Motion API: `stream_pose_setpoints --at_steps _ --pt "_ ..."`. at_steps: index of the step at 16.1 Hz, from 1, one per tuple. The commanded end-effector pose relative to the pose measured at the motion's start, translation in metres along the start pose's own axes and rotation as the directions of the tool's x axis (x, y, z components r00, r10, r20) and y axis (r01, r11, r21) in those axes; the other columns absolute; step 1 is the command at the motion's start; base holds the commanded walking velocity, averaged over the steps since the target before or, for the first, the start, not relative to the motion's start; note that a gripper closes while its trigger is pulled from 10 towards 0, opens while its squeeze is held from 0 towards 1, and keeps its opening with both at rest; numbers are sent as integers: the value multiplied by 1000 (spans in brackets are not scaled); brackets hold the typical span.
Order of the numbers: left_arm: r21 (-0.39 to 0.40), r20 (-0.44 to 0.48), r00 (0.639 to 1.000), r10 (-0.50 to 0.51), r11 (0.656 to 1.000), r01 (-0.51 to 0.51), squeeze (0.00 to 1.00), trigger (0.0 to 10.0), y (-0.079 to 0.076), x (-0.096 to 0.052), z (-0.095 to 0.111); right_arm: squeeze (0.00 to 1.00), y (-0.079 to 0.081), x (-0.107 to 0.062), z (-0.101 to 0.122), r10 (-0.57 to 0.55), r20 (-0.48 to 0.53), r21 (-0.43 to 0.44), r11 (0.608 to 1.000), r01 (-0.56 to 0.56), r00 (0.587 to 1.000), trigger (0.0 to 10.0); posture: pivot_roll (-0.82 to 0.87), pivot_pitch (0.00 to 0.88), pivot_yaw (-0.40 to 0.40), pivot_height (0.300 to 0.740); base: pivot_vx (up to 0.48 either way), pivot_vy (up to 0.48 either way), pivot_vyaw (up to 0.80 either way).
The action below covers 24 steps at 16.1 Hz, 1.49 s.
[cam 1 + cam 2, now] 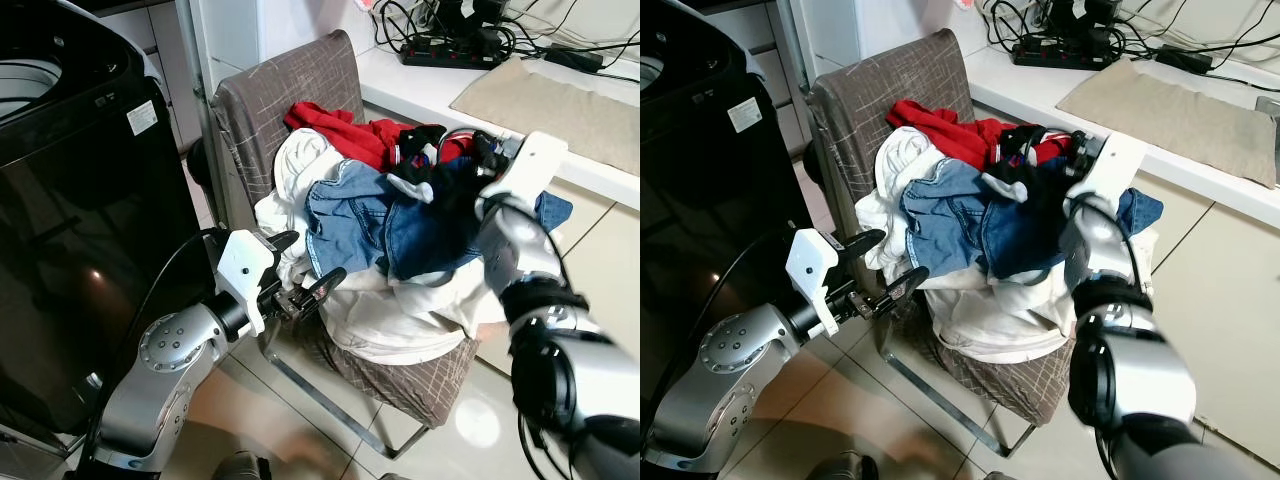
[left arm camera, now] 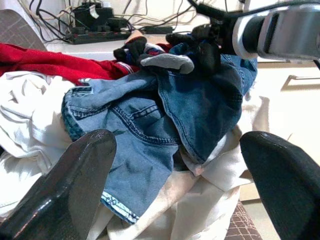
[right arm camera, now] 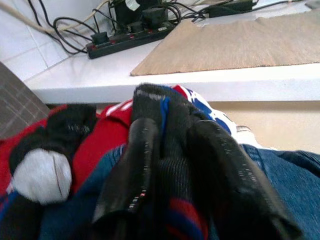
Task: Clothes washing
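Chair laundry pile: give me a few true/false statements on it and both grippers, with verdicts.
1. The right gripper has its fingers shut on a dark sock at the top of the pile. True.
2. The left gripper is shut on the denim garment. False: its fingers are open, at the pile's near edge, holding nothing.
3. A red garment lies at the back of the pile, against the chair backrest. True.
4. The denim garment lies on the floor. False: it lies on top of the white clothes on the chair.
5. A power strip sits on the counter behind the chair. True.
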State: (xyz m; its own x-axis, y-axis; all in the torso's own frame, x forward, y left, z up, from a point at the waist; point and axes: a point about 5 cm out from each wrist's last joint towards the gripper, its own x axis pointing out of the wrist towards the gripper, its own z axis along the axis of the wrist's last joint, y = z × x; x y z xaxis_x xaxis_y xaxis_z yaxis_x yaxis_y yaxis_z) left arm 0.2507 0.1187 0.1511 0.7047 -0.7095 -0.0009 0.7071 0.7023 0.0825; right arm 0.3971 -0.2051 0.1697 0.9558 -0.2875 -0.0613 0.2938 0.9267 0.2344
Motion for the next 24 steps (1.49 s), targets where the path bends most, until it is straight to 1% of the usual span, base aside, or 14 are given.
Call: stream_pose_setpoints --at_steps 1,2,3,4,6,13,18,19,20,21,22,24 --pt "10 -6 1000 -1 1000 1 0 10000 0 1 -1 0 -2 1 -1 -15 -35 31 999 16 999 0 40 18 -37 740 0 0 0" --pt "11 -7 1000 1 1000 -1 0 10000 -1 1 -1 0 -1 1 -7 -20 -94 71 997 27 995 0 44 18 -40 740 0 0 0" --pt "11 -7 1000 1 1000 -1 0 10000 -1 1 -1 0 -2 1 -10 -25 -119 80 996 35 993 10000 47 18 -41 740 0 0 0" --pt "12 -7 1000 2 1000 -2 0 10000 -1 1 -1 1000 -1 1 -13 -20 -145 89 995 33 989 10000 50 17 -42 740 0 0 0" --pt "15 -9 1000 6 1000 -6 0 10000 0 0 -1 1000 -4 1 -14 -26 -157 94 995 42 987 10000 54 13 -44 740 0 0 0" --pt "25 -15 1000 -6 1000 6 0 10000 0 1 -1 1000 -9 1 -13 -46 -131 54 997 54 990 10000 50 0 -38 740 0 0 0" --pt "30 -18 1000 -12 999 13 0 10000 0 2 -2 1000 -10 3 -4 -54 -87 37 998 58 995 10000 53 0 -41 740 0 0 0" --pt "31 -18 1000 -9 999 10 0 10000 1 2 -2 1000 -10 3 -4 -53 -90 29 998 56 994 10000 52 0 -41 740 0 0 0" --pt "30 -18 1000 -8 1000 8 0 10000 1 2 -2 1000 -13 3 -8 -71 -116 20 997 74 991 10000 51 0 -41 740 0 0 0" --pt "28 -18 1000 -8 1000 9 0 10000 0 2 -2 875 -18 1 -15 -98 -156 14 995 101 983 10000 51 0 -41 740 0 0 0" --pt "26 -17 1000 -9 1000 9 0 10000 0 2 -2 0 -20 0 -21 -102 -186 12 994 106 977 10000 49 0 -39 740 0 0 0" --pt "25 -16 1000 -12 1000 13 0 10000 0 3 -2 0 -20 -1 -27 -88 -224 20 995 95 971 10000 45 0 -35 740 0 0 0"
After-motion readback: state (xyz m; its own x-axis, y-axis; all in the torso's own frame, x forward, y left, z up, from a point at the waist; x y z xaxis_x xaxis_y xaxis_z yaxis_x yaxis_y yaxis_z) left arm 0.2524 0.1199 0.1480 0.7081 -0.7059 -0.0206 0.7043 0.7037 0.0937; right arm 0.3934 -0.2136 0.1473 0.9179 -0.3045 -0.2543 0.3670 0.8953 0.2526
